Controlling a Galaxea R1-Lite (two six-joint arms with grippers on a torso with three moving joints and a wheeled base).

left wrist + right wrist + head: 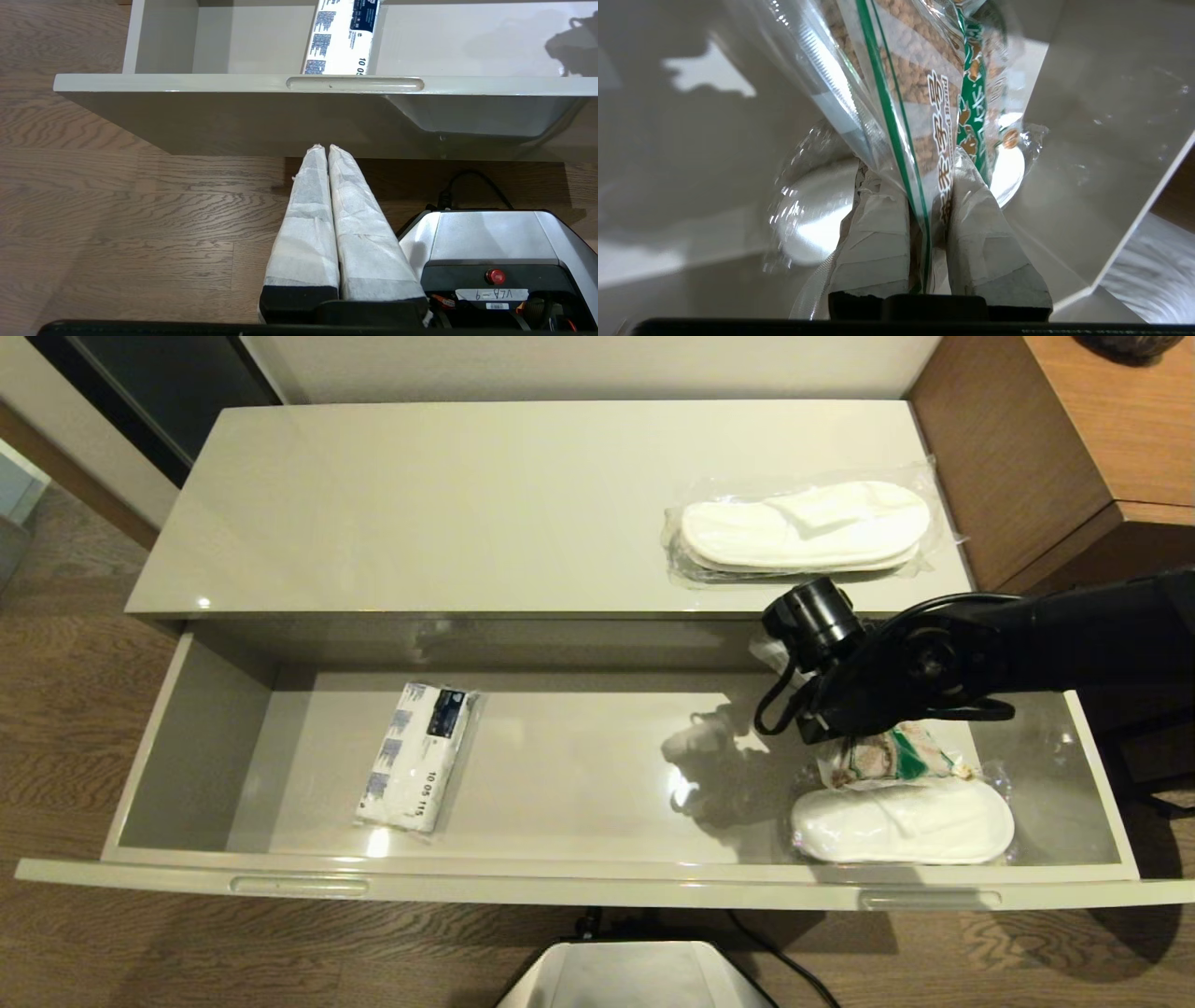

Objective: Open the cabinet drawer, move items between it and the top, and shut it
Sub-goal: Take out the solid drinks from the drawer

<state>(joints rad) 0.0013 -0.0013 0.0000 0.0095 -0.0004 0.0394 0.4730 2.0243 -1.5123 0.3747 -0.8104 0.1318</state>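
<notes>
Two bagged slipper pairs are in play. Going left to right: the left end effector [327,154] hangs clenched and empty below the front of the wide glossy cream-grey cabinet drawer [597,887]; a white tissue pack with a dark blue label [417,755] lies inside. One clear bag of white slippers [805,532] rests on the glossy cream cabinet top [448,504], the other bagged pair [902,823] in the drawer's right end. Beside it, the right end effector [927,219] pinches the crinkly clear brown-patterned packet with green label [943,116]. Best lift straight, clearing the top's edge, grip firm.
</notes>
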